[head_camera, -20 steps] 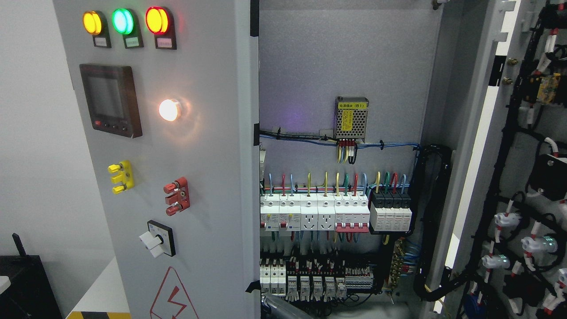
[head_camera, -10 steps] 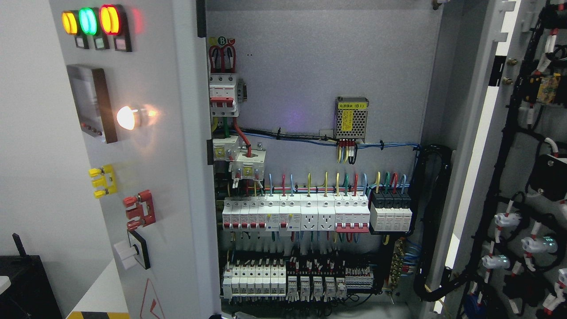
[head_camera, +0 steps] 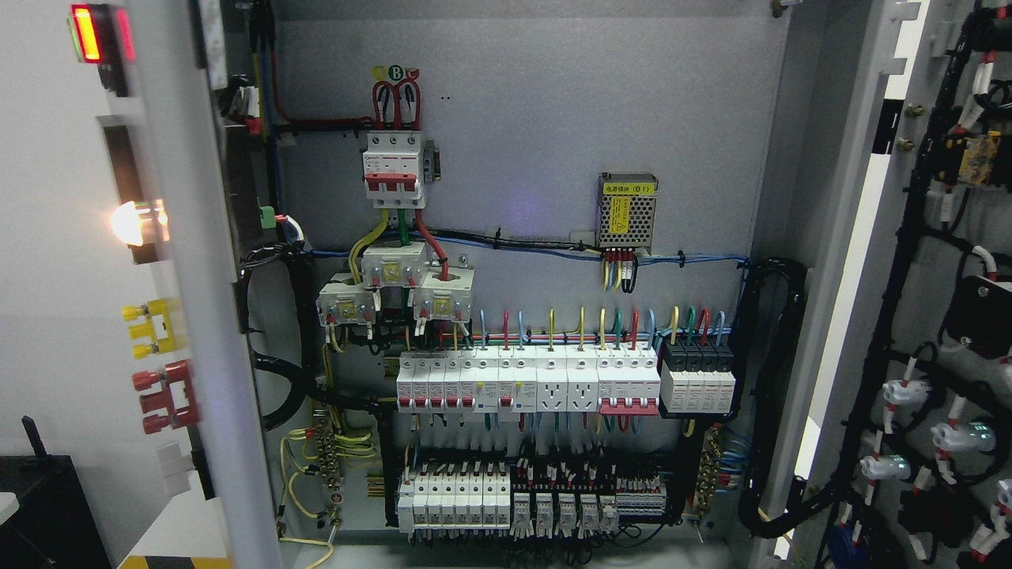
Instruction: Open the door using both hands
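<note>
The grey left door [head_camera: 198, 332] of the electrical cabinet stands swung far out, seen nearly edge-on at the picture's left. Its front carries a red lamp [head_camera: 87, 33], a glowing white lamp [head_camera: 130, 223], a yellow terminal [head_camera: 154, 328] and a red terminal [head_camera: 166, 395]. The right door [head_camera: 941, 316] stands wide open at the right, its inner side covered with black wiring. Between them the cabinet interior [head_camera: 514, 158] is exposed, with rows of white breakers [head_camera: 530, 383] and a small power supply [head_camera: 628, 209]. Neither of my hands shows in the head view.
A black box [head_camera: 43, 506] sits at the lower left beside a white surface with a yellow-black striped edge [head_camera: 170, 545]. A thick black cable bundle [head_camera: 779, 395] runs down the cabinet's right inner side.
The left door has swung steadily outward to the left, uncovering the left half of the interior with its breakers and wiring. The right door has not moved.
</note>
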